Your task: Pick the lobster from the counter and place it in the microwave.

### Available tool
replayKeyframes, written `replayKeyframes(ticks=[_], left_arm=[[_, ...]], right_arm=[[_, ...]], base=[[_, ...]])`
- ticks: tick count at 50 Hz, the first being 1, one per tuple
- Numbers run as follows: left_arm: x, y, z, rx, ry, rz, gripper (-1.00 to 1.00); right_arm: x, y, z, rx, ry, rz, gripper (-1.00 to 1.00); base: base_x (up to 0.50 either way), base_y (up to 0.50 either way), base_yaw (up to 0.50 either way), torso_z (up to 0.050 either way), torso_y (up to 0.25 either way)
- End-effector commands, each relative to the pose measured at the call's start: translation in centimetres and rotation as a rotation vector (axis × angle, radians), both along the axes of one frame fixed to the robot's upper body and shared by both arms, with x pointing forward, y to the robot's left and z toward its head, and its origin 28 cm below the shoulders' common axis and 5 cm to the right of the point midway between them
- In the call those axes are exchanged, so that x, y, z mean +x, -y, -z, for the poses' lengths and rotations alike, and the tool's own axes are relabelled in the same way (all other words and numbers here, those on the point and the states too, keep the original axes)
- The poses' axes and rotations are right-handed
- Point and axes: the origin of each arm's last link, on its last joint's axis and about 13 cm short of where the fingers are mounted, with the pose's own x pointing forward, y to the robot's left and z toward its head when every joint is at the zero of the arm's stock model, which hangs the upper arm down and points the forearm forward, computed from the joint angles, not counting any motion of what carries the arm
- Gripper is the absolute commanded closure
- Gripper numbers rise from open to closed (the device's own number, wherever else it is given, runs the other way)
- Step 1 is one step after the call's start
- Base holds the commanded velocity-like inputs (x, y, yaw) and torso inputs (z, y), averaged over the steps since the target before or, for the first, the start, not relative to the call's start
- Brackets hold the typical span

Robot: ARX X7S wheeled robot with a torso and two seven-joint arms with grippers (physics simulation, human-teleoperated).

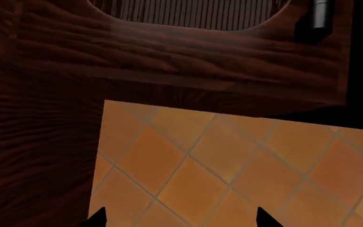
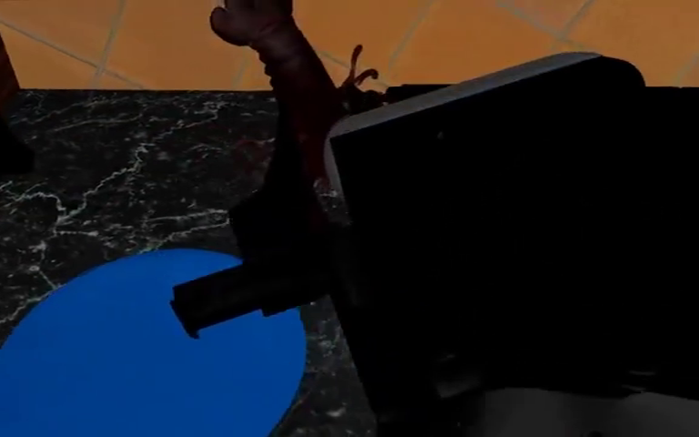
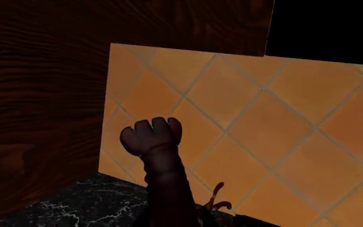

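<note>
Clamping the lobster (image 2: 279,64), the right gripper (image 2: 279,238) hangs over the counter (image 2: 119,173).

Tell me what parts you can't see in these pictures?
- Lobster: lower body hidden behind the dark arm in the head view; cut by the bottom edge in the right wrist view.
- Right tool: not visible, so its grip is unclear.
- Left tool: only two tips show, apart.
- Microwave: too dark to see whether the door is open.

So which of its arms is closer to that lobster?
The right. The lobster rises straight out of the right wrist view, apparently held by that arm. The left gripper faces only cabinet and wall tiles, no lobster in sight.
</note>
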Motion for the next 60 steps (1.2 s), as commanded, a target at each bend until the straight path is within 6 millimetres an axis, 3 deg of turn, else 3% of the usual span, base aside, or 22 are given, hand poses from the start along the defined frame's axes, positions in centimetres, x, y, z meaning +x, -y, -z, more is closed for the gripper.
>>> replayKeyframes(ticks=[1, 45, 60], left_arm=[[0.42, -0.22, -0.39, -0.022, -0.011, -0.019, -1.0], [0.43, -0.11, -0.3, -0.02, -0.01, -0.014, -1.0], [0.45, -0.08, -0.28, -0.02, -0.011, -0.015, -1.0]], right_arm=[[-0.39, -0.18, -0.23, 0.006, 0.04, -0.022, 1.0], [-0.79, -0.34, -0.04, 0.011, 0.046, -0.038, 1.0], [-0.84, -0.45, 0.11, 0.013, 0.064, -0.049, 1.0]], base=[[-0.1, -0.4, 0.0, 0.0, 0.0], [0.0, -0.49, 0.0, 0.0, 0.0], [0.12, -0.03, 0.0, 0.0, 0.0]])
